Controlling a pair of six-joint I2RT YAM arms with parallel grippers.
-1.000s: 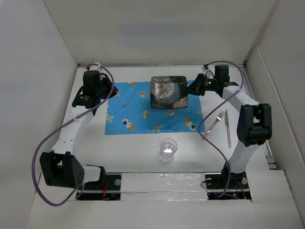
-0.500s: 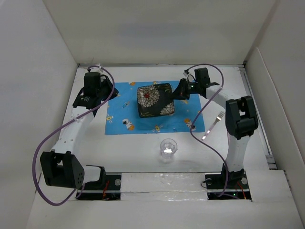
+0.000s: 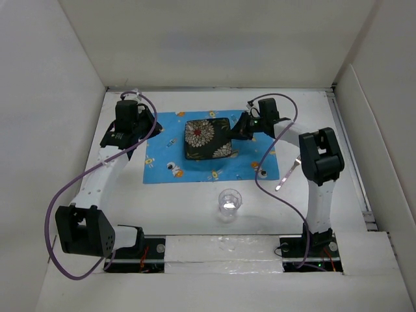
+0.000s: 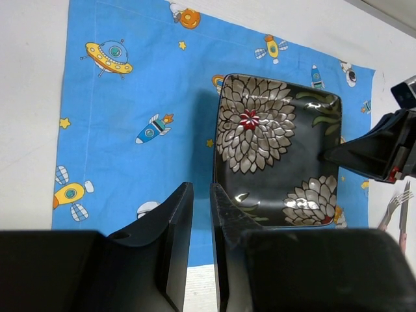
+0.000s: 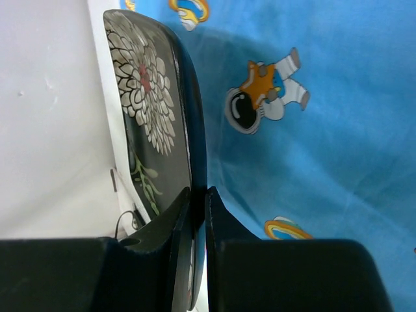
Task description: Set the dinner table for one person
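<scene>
A black square plate with white flowers [image 3: 207, 138] is over the middle of the blue cartoon-print mat [image 3: 166, 149] on the white dinner table [image 3: 188, 201]. My right gripper [image 3: 236, 129] is shut on the plate's right rim [image 5: 188, 130]. It holds the plate a little above the mat [image 5: 325, 97], where it casts a shadow. The right gripper's jaws [image 5: 197, 195] pinch the rim between them. My left gripper [image 3: 138, 125] is slightly open and empty by the mat's far left corner. In its wrist view [image 4: 200, 195] it points at the plate [image 4: 276, 149].
A clear glass [image 3: 229, 200] stands on the table in front of the mat. A fork [image 3: 289, 174] lies right of the mat, partly under the right arm. In the left wrist view the fork [image 4: 392, 206] and a knife [image 4: 404, 218] show at the right edge. White walls surround the table.
My right gripper has carried the plate leftward from the mat's far right edge to its middle. The right arm now hides the knife in the top view. The left arm has not moved.
</scene>
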